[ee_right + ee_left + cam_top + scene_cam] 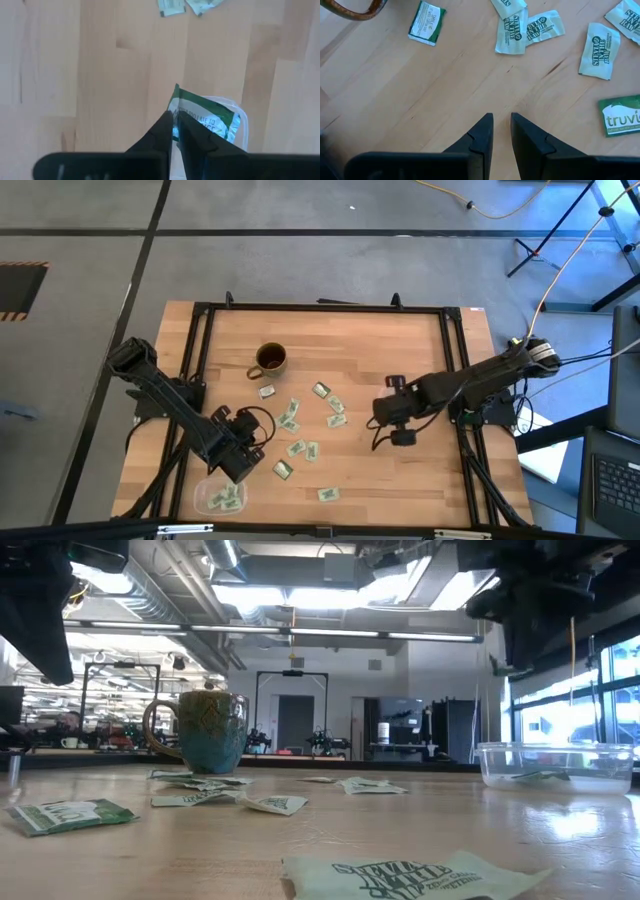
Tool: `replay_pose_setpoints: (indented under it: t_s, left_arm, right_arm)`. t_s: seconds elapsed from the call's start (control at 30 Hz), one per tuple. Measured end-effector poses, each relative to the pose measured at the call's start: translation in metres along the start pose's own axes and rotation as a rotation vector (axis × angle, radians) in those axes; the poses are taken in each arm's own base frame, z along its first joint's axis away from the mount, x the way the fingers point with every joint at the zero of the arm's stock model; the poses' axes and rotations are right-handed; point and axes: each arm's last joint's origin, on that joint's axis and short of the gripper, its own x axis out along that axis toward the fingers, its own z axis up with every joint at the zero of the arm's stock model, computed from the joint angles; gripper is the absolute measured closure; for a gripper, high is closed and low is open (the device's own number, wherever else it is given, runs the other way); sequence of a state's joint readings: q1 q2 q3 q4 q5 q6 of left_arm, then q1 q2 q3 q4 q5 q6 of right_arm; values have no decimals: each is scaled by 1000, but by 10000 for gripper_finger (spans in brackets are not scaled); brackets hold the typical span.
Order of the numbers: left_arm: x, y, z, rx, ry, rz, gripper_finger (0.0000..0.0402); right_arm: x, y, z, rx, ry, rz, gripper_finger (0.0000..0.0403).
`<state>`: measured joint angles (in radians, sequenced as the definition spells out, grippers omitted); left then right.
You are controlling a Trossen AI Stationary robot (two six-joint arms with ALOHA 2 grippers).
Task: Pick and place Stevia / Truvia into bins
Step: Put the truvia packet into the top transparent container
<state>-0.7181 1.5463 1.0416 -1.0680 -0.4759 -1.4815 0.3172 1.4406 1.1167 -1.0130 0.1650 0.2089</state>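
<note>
A: Start at the near edge of the surface (400,330). What sits there?

B: A clear bin (219,496) at the near left corner, with a few green and white sachets inside. A lone sachet (328,494) lies by the near edge, about midway along.

A: And the left end effector (237,470)?

B: Just behind that bin, on an arm that reaches in diagonally from the left edge. In the left wrist view its fingers (480,135) stand slightly apart, a narrow gap between them, holding nothing, above bare wood. The loose sachets (527,29) lie beyond its tips, well apart from them.

A: The right one?

B: The right end effector (175,127) comes in from the right edge, arm stretched toward the middle of the surface. Its fingers are pinched together on a green sachet (207,117), which sticks out past the tips. Beneath it a pale clear shape shows, partly hidden; I cannot tell what it is.

A: Farther back?

B: The scattered sachets (300,430) cover the middle of the surface, between the two arms. The brown mug (270,360) stands behind them, nearer the far edge.
</note>
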Motion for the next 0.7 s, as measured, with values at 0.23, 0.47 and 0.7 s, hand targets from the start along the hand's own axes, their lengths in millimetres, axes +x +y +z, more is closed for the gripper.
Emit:
replay_pose_setpoints:
  t_s: [0.23,0.47,0.7]
  left_arm:
    - [0,0,0,3,-1,-1,341]
    - [0,0,-1,6,-2,-1,341]
    - [0,0,-1,6,-2,-1,341]
  right_arm:
    - [13,-20,-37,124,43,-28,373]
    - [34,-32,-66,248,28,-36,373]
    - [56,-32,-81,339,38,-30,373]
